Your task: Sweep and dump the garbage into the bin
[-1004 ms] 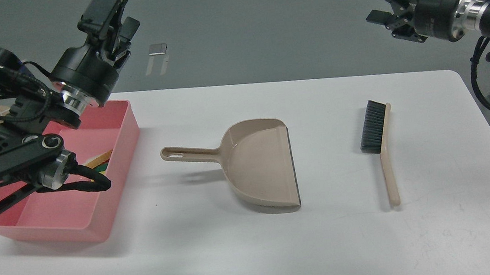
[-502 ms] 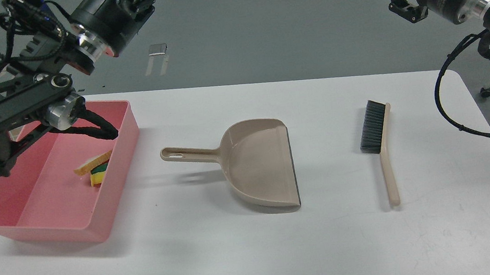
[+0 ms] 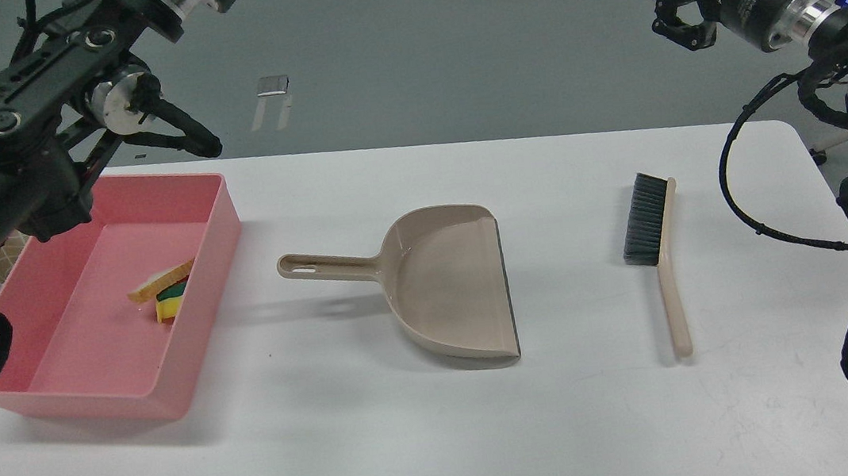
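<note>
Garbage [image 3: 165,290] lies in pink bin [image 3: 170,395]; dustpan [image 3: 445,283], brush [image 3: 656,243] on table.

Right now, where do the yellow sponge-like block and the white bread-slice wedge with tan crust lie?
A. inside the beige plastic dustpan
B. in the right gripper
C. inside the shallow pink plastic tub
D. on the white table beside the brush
C: the yellow sponge-like block and the white bread-slice wedge lie together on the floor of the shallow pink plastic tub, while the beige plastic dustpan sits empty.
</note>
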Robot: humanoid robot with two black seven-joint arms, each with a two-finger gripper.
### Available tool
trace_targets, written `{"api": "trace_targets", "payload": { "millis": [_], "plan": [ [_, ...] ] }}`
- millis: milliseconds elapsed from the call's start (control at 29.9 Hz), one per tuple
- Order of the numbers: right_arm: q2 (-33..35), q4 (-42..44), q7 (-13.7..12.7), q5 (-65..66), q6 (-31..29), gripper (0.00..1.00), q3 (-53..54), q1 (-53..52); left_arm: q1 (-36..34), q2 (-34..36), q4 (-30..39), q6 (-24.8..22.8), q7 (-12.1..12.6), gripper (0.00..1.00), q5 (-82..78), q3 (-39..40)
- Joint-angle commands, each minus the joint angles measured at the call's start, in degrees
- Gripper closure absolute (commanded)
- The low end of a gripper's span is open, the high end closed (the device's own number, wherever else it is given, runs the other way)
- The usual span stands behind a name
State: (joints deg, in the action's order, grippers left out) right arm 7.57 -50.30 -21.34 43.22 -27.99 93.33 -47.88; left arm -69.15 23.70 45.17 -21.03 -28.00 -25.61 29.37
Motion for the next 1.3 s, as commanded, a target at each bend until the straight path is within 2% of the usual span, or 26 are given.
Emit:
{"api": "trace_targets", "payload": {
  "millis": [0,100,368,669,1070,1271],
  "plan": [
    [-2.55,4.41,-0.28,-13.13,-0.01,0.00,0.45,0.15,0.68,-2.25,-3.77,-2.87,0.00,0.02,0.12,2.97],
    [-3.79,9.77,-1.24,-25.52,-0.01,0.00,-0.95,-0.63,3.13,-3.30,-4.48,-3.84,0.00,0.02,0.29,3.93],
    [-3.26,12.59,-6.66,-27.23,-0.01,0.00,-3.15,-0.72,7.36,-3.92,-5.09,-6.97,0.00,0.02,6.00,5.52],
    [-0.54,15.85,-6.66,-26.87,-0.01,0.00,-4.91,-0.99,11.93,-5.07,-7.29,-6.97,0.00,0.02,9.26,5.52],
    [-3.09,16.29,-6.66,-26.87,-0.01,0.00,-5.26,1.03,18.52,-8.41,-7.29,-6.97,0.00,0.02,8.91,5.43],
    [-3.35,16.47,-6.66,-26.61,-0.01,0.00,-5.35,1.12,18.62,-8.41,-7.38,-6.97,0.00,0.02,9.35,5.52]
  ]
}}
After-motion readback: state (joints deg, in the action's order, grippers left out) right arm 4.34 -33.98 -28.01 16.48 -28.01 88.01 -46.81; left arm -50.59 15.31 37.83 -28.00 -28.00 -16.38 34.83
